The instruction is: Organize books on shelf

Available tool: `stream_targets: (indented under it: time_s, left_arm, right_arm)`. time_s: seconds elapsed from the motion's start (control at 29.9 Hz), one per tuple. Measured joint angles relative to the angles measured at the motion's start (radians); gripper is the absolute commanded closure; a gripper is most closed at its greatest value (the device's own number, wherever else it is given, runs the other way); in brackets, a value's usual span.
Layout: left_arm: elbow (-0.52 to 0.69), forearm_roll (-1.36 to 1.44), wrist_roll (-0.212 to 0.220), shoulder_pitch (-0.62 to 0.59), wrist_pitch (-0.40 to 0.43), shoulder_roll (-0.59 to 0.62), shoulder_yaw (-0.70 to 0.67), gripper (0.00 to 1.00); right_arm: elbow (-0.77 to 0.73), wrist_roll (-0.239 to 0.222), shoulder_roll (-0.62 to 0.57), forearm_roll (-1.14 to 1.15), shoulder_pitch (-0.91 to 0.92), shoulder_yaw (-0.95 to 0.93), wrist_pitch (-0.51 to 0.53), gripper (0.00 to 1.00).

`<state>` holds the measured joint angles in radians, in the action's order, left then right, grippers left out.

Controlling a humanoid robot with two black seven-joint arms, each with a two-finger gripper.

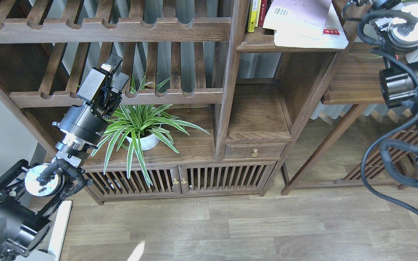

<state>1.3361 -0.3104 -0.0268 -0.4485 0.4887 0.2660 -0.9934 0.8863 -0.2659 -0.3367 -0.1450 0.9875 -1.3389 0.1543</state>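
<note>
Books lie at the top right of our head view: a pale pink-white paperback with a barcode near its left corner rests tilted on top of a large white book with a red label, and both sit flat on the dark brown shelf of the tall bookcase, the white one jutting past the shelf's front edge. Just left of them, at the top edge of the frame, a thin yellow book and a red book stand upright, with a thin pale yellow-green one between them. We cannot make out a third paperback here. Our left gripper is in the left-centre of the frame, raised in front of the slatted rack with its notched rails; its two fingers point up and right with a small gap showing between them, so it looks parted and holds nothing. Just below and right of it, a striped green plant in a white pot stands on the lower cabinet top, leaves spreading past the front edge. Our right arm runs up the right edge of the frame toward the upper right corner, near the books, but its gripper is cut off or hidden there, so we cannot tell its state. A small drawer with a brass knob sits in the middle of the frame, above the slatted cabinet doors and the wooden floor.
</note>
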Motion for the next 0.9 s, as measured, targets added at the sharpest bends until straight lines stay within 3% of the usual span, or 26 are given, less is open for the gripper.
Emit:
stream_targets:
  time_s: [0.6, 0.9]
  left_arm:
    - [0.001, -0.001, -0.007, -0.097, 0.0, -0.03, -0.007, 0.02]
    - [0.005, -0.001, -0.007, -0.164, 0.0, -0.045, -0.003, 0.02]
  right_arm:
    - [0.349, -0.004, 0.014, -0.002, -0.414, -0.044, 0.315, 0.15]
    - [0.412, -0.006, 0.119, 0.062, -0.607, -0.041, 0.334, 0.16]
